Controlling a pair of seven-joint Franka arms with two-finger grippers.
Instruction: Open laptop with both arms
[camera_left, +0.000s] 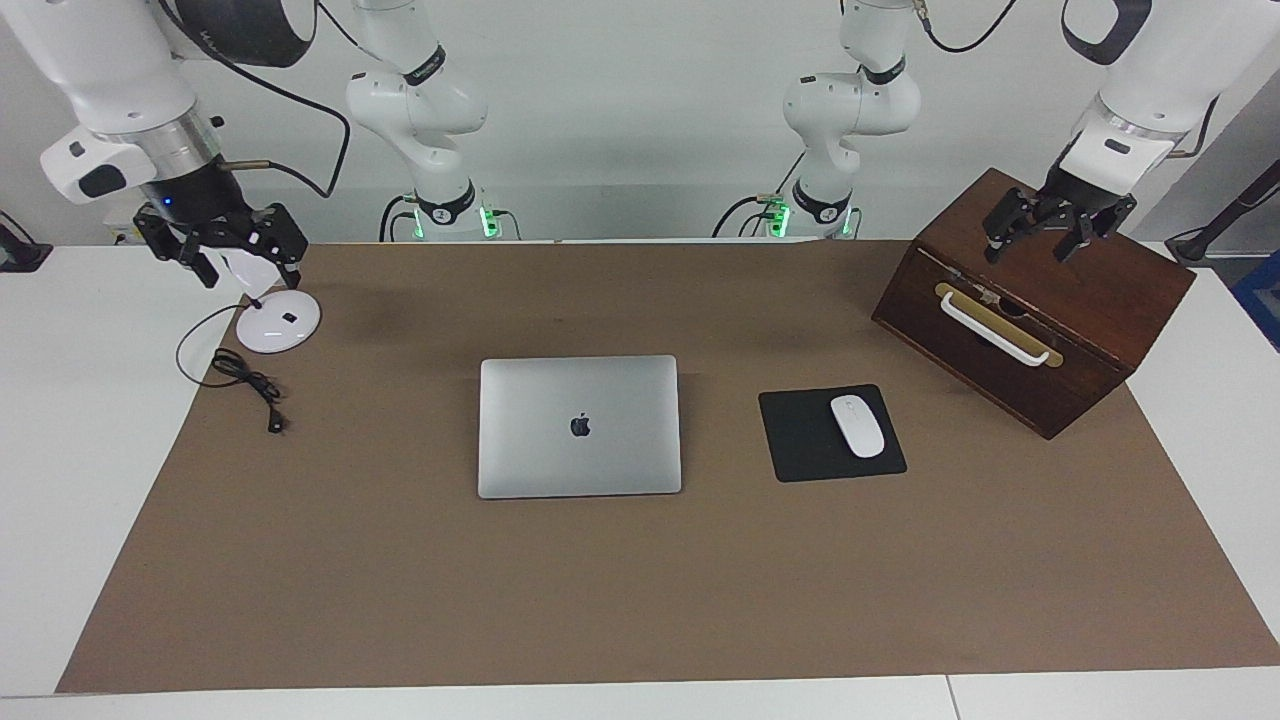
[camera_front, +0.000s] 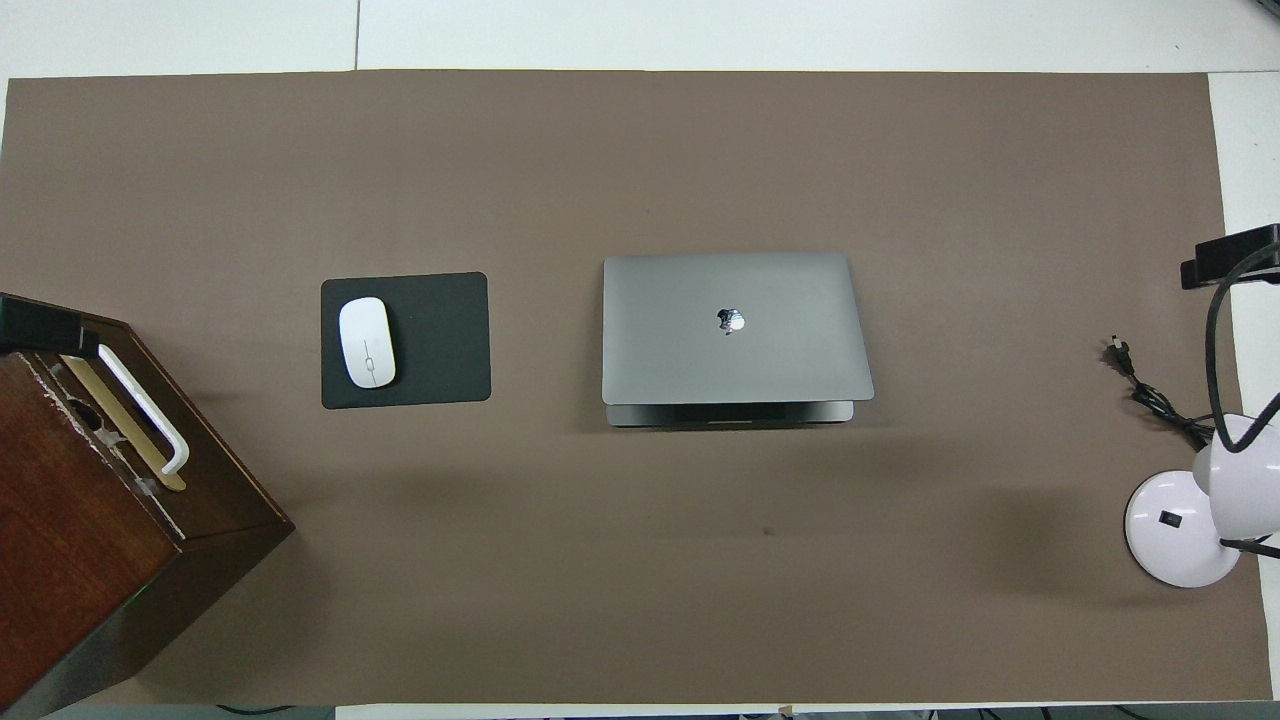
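Both grippers up in the air, nothing held. Left gripper (camera_left: 1050, 235) hangs over the wooden box (camera_left: 1060, 330) at the left arm's end of the table, fingers spread wide apart, not touching the box. Right gripper (camera_left: 225, 250) hangs over the white lamp base (camera_left: 278, 322) at the right arm's end; its fingers look spread too, with the lamp's white head showing between them. No contact that I can make out.

Laptop (camera_left: 580, 425) sits flat mid-table on the brown mat (camera_left: 640, 600), lid partly open, apple logo up, well apart from both my grippers. Overhead view shows the lid's robot-side edge sitting slightly off the base.

Black mouse pad (camera_left: 830, 435) with white mouse (camera_left: 858, 426) on it lies beside the laptop, between laptop and box. Black cable (camera_left: 250, 385) trails from the lamp base across the mat.
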